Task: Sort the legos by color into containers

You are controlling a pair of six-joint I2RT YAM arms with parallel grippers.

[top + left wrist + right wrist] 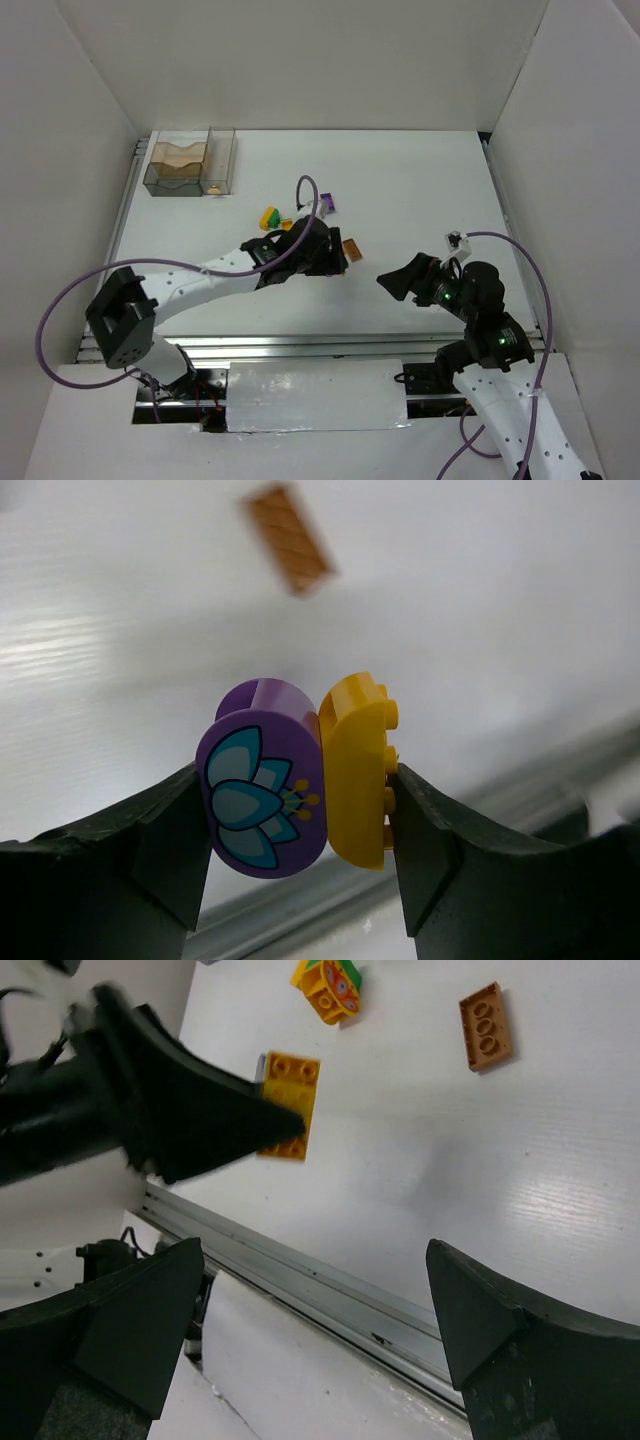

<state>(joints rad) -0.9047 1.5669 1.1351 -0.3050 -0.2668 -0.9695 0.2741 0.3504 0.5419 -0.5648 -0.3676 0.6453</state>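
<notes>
"Well, the left gripper [297, 775] is clamped on two bricks at once: a purple brick [262, 805] against its left finger and a yellow brick [355, 780] against its right."

"Which way do they point?"

"The purple one's flower-printed round face looks at the wrist camera. The yellow stands on edge, long axis upright in that view and at right angles to the squeeze, studs against the finger."

"And the right wrist view?"

"It catches the yellow's studded face flat-on, but the purple is hidden behind it. The right gripper [315, 1260] gapes wide above the table [420, 190]."

"Further out?"

"A brown plate [290, 538] lies just beyond. From above, the containers [176, 187] sit at the far left corner, side by side."
</notes>
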